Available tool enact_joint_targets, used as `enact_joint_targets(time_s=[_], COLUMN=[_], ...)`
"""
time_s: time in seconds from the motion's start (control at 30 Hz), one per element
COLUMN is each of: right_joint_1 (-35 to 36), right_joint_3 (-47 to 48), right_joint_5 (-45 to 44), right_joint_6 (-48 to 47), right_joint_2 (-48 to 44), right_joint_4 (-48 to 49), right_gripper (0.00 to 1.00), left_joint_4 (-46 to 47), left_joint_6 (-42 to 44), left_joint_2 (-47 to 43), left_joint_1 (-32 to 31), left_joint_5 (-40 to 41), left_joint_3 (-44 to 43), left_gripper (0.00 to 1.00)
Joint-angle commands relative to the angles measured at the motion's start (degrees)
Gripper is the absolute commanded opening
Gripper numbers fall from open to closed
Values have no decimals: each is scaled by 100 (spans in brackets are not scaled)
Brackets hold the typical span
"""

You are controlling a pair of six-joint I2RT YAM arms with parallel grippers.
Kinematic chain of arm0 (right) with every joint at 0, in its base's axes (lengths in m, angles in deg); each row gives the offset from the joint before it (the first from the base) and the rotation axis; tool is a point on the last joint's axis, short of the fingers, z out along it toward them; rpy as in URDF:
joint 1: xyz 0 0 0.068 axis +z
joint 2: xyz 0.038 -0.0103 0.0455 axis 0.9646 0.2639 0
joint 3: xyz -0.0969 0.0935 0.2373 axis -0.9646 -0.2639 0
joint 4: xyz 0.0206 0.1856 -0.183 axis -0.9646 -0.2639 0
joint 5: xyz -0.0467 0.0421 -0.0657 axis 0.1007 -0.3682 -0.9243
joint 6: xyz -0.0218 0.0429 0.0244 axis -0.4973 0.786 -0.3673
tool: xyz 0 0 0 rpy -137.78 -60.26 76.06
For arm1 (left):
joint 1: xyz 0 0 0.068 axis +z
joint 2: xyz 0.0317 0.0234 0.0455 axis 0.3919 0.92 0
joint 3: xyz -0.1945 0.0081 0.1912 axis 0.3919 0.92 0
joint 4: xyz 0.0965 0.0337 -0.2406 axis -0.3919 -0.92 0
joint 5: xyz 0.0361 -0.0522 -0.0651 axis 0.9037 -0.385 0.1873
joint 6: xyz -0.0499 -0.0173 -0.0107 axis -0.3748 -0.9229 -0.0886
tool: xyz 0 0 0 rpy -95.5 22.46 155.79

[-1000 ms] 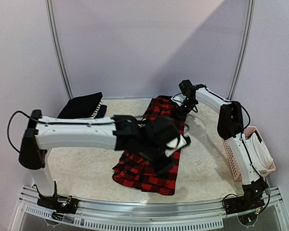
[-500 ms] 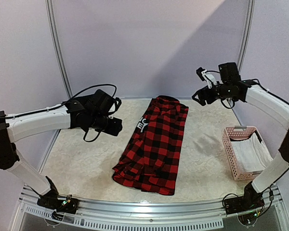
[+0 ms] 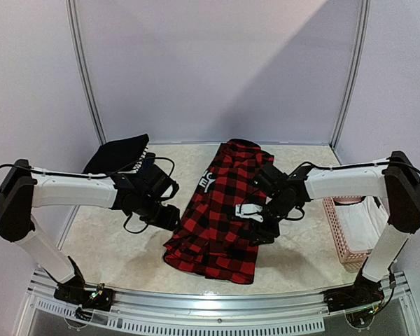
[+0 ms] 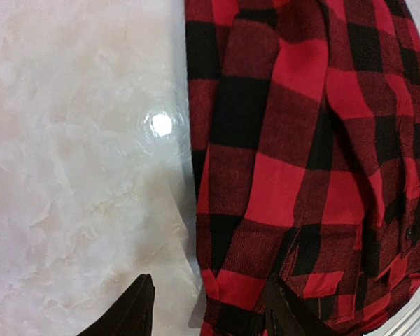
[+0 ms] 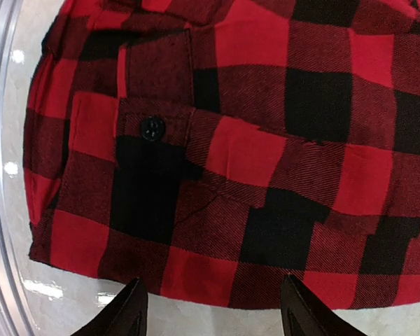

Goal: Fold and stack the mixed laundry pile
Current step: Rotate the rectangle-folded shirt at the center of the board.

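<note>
With the left tool (image 4: 210,315) and right tool (image 5: 211,315) both spread apart, I'd say each should pinch the plaid shirt (image 3: 220,217) edge just ahead of it, then lift evenly together.

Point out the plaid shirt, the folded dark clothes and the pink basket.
plaid shirt (image 3: 219,206): top external view, on the middle of its spread body.
folded dark clothes (image 3: 119,154): top external view, on the top layer.
pink basket (image 3: 335,234): top external view, on the slatted wall nearest the shirt.
</note>
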State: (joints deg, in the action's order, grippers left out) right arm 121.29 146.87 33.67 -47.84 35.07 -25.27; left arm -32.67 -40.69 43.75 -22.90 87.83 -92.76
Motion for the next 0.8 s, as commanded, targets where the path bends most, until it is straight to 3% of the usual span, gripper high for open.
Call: enact_joint_targets(time_s=[0.0, 0.13, 0.3, 0.57, 0.77], right_joint_1=[186, 210, 30, -1118, -1893], right_joint_3=[-114, -294, -930, -1434, -1458], right_joint_5=[-464, -807, -1425, -1583, -1598], right_joint_6=[-466, -671, -1263, -1997, -2518], right_joint_2=[446, 739, 519, 68, -862], right_joint_4=[88, -23, -45, -715, -1429], right_gripper=[63, 58, 55, 41, 41], left_joint_4=[629, 952, 559, 37, -45], left_joint_6=[-590, -575, 53, 523, 1279], left_joint_2=[171, -5, -324, -559, -684], left_joint_1=[-38, -130, -285, -369, -737], left_joint_5=[-459, -589, -325, -183, -114], left_joint_3=[384, 554, 355, 291, 129], left_gripper=[54, 55, 56, 57, 58])
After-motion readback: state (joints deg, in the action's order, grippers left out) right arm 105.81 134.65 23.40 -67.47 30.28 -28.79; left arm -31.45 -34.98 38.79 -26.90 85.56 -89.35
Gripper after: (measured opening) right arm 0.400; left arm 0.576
